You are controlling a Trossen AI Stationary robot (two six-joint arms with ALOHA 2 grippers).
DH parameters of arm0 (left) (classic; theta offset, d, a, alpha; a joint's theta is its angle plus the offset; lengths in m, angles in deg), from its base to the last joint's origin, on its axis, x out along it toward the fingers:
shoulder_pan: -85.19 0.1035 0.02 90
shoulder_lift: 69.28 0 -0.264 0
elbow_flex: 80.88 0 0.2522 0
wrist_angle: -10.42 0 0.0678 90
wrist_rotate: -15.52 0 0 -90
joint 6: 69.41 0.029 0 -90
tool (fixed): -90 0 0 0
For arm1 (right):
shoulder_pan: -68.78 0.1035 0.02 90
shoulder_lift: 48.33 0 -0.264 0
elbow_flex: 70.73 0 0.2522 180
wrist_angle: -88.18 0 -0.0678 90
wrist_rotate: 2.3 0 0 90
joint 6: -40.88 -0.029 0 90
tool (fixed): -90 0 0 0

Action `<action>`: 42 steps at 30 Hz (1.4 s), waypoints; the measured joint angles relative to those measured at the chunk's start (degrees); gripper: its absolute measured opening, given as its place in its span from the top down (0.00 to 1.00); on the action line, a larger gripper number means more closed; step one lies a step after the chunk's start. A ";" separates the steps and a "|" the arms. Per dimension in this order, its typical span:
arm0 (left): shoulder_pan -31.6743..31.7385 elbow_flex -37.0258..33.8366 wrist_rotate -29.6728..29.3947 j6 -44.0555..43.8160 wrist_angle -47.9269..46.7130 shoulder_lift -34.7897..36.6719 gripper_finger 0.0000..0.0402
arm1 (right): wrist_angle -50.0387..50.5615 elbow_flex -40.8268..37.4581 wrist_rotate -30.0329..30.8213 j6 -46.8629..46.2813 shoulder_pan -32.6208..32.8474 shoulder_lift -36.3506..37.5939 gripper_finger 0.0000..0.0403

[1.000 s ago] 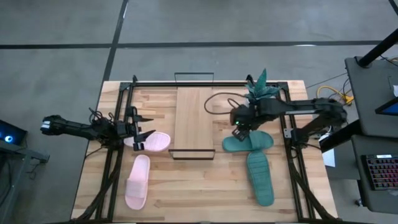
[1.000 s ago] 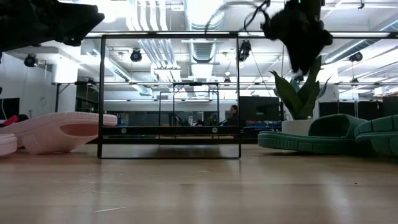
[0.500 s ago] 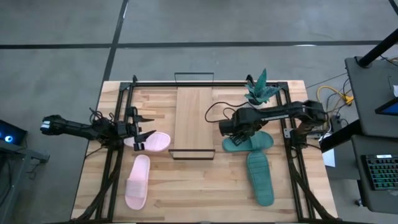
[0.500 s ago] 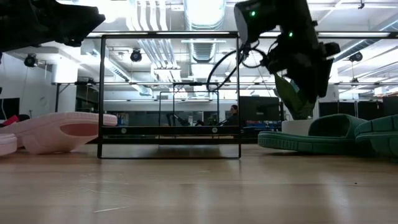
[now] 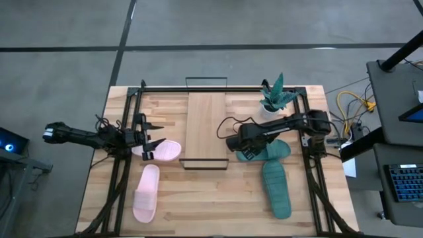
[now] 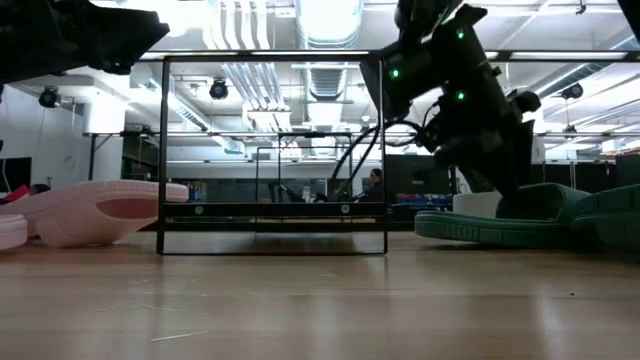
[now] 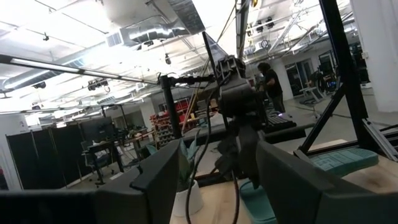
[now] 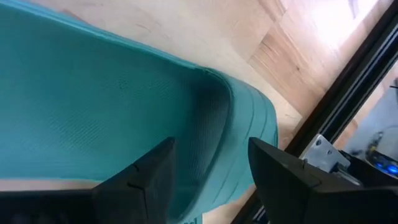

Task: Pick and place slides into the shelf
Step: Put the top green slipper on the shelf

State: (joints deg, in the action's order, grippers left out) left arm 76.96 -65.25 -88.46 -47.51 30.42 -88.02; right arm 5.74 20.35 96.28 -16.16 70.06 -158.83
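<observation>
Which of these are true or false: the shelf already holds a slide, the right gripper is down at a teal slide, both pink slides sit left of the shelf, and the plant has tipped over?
The shelf holds a slide: false, its board is bare.
The right gripper is down at a teal slide: true, fingers open.
Both pink slides sit left of the shelf: true, the near pink slide and the far pink slide.
The plant has tipped over: false, it stands upright.
</observation>
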 joint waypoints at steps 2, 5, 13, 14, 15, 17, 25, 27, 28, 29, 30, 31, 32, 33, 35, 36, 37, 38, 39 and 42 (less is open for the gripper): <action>0.00 0.00 0.00 0.01 -0.02 0.02 0.51 | 0.74 0.00 0.02 0.00 -0.02 -0.88 0.53; 0.00 0.00 0.00 0.01 -0.02 -0.02 0.51 | 2.93 -0.04 0.02 0.00 -0.02 -2.21 0.53; 0.00 0.00 -0.02 0.01 0.06 -0.26 0.51 | 5.45 -0.12 0.44 0.30 -0.02 -4.95 0.55; 0.00 0.00 -0.04 0.01 -0.02 -0.26 0.51 | 5.46 -0.15 0.46 0.28 -0.02 -4.95 0.56; 0.00 0.00 -0.04 0.01 0.00 -0.25 0.51 | 5.49 -0.15 0.46 0.21 -0.02 -4.93 0.57; 0.00 0.00 -0.10 0.01 0.02 -0.26 0.51 | 5.47 -0.22 0.43 0.02 -0.02 -4.72 0.59; 0.00 0.00 -0.15 0.00 0.02 -0.26 0.51 | 5.84 -0.22 0.39 0.52 0.00 -4.43 0.83; 0.00 0.00 -0.20 0.01 0.02 -0.26 0.51 | 6.02 -0.24 0.39 1.35 0.00 -4.43 0.91; 0.00 0.00 -0.20 0.01 0.02 -0.26 0.51 | 6.10 -0.24 0.43 2.11 0.00 -4.39 0.95; 0.00 0.00 -0.20 0.01 0.02 -0.26 0.51 | 6.16 -0.20 0.42 2.85 -0.01 -4.39 0.96; 0.00 0.00 -0.21 0.01 0.02 -0.25 0.51 | 6.26 -0.12 0.42 3.38 -0.02 -4.39 0.96; 0.00 0.00 -0.22 0.01 0.02 -0.24 0.51 | 6.29 0.01 0.43 3.83 -0.02 -4.39 0.96; 0.00 0.00 -0.22 0.01 0.02 -0.24 0.51 | 6.26 0.14 0.42 4.45 -0.02 -4.29 0.96; 0.00 0.00 -0.22 0.01 0.03 -0.24 0.51 | 6.19 0.17 0.43 4.93 -0.02 -3.93 0.96; 0.00 0.00 -0.22 0.01 0.07 -0.24 0.51 | 6.12 0.18 0.43 5.44 -0.02 -2.75 0.96; 0.00 0.00 -0.22 -0.01 0.07 -0.24 0.51 | 6.18 0.20 0.43 5.49 -0.02 -1.92 0.97; 0.00 0.00 -0.22 0.01 0.07 -0.24 0.51 | 6.19 0.20 0.44 5.49 -0.02 -1.02 0.97; 0.00 0.00 -0.22 -0.01 0.09 -0.25 0.51 | 6.11 0.20 0.58 5.47 -0.02 0.12 0.97; 0.00 0.00 -0.22 -0.01 0.11 -0.26 0.51 | 6.04 0.20 0.94 5.36 -0.02 1.38 0.97; 0.00 0.00 -0.22 -0.01 0.21 -0.24 0.51 | 6.17 0.22 2.80 5.25 0.00 5.37 0.97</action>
State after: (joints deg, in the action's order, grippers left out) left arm 76.96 -65.25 -88.68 -47.52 30.63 -88.26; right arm 11.91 20.57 99.08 -10.91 70.06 -153.46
